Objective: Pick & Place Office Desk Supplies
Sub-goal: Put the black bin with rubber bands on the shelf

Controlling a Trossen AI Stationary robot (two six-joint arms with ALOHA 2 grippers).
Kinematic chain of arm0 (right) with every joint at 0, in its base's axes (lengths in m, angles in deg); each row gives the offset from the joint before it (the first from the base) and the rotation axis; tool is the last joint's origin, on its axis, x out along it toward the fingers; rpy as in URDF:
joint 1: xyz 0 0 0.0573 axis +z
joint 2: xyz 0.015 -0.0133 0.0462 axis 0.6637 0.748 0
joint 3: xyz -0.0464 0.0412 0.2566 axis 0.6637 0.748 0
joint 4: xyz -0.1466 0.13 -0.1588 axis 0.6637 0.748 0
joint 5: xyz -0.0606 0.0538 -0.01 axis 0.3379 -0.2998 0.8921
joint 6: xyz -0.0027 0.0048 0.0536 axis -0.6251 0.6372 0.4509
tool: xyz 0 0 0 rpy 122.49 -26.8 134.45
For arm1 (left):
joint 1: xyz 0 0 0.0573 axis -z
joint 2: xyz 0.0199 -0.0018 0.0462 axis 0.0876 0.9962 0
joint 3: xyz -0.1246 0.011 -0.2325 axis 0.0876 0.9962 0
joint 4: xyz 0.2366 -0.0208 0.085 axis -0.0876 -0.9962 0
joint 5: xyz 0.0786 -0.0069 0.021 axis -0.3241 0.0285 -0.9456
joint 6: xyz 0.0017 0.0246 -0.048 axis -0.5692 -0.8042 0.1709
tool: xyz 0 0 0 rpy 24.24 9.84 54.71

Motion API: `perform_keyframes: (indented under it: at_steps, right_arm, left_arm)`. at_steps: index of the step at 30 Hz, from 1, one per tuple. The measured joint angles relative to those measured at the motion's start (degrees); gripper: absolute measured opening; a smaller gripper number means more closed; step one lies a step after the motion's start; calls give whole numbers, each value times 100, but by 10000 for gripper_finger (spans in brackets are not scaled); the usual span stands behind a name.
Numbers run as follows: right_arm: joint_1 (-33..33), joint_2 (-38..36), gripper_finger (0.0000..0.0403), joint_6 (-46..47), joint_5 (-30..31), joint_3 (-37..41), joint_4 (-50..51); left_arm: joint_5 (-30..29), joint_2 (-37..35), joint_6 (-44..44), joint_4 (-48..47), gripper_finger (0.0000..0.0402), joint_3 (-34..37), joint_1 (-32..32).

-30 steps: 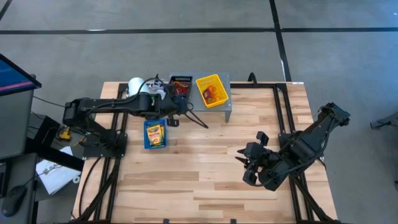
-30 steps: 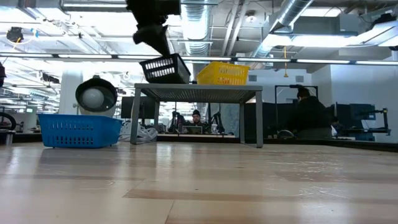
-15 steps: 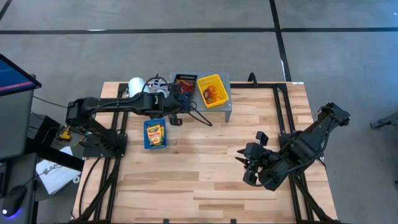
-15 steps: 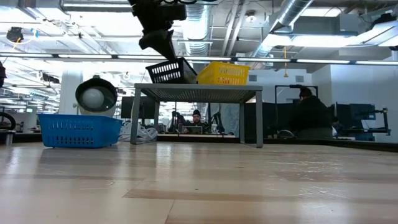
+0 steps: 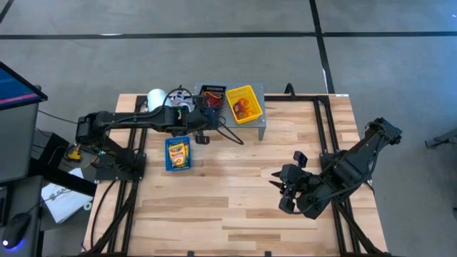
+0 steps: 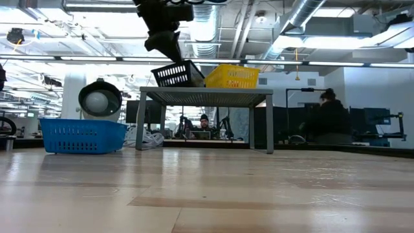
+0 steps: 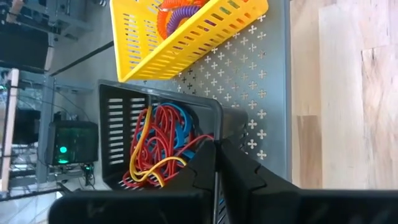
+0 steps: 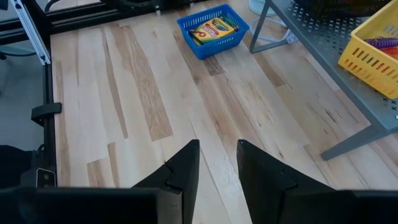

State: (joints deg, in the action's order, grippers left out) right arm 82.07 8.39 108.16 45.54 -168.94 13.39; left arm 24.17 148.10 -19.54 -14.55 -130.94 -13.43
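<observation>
Left gripper (image 7: 217,163) pinched shut on the black bin's (image 7: 118,134) rim, bin tilted on the grey shelf (image 7: 261,81), rubber bands (image 7: 163,140) inside. Crayon box (image 5: 178,152) in blue bin (image 5: 178,168). Right gripper (image 8: 217,165) parked, fingers apart.

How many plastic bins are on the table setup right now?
3: a black bin and a yellow bin side by side on the grey metal shelf, and a blue bin on the wooden tabletop. None seems hidden.

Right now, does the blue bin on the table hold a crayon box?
Yes, the high view shows a crayon box lying inside the blue bin.
</observation>
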Motion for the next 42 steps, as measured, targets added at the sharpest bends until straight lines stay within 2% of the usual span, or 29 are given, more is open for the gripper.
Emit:
perform_keyframes:
  at_steps: [12, 17, 27, 42]
  right_arm:
    - [0, 0, 103, 2, -2, 0, -22]
    - [0, 0, 103, 3, -8, 0, -24]
    - [0, -2, 103, 4, -18, 0, -26]
    - [0, -4, 103, -53, -142, 0, -28]
  left_arm:
    - [10, 0, 242, -222, 18, 0, 0]
    - [263, 0, 249, -234, 28, 0, 2]
    - [250, -2, 270, -211, 70, -3, 2]
    - [310, -45, 334, -431, 121, -520, 30]
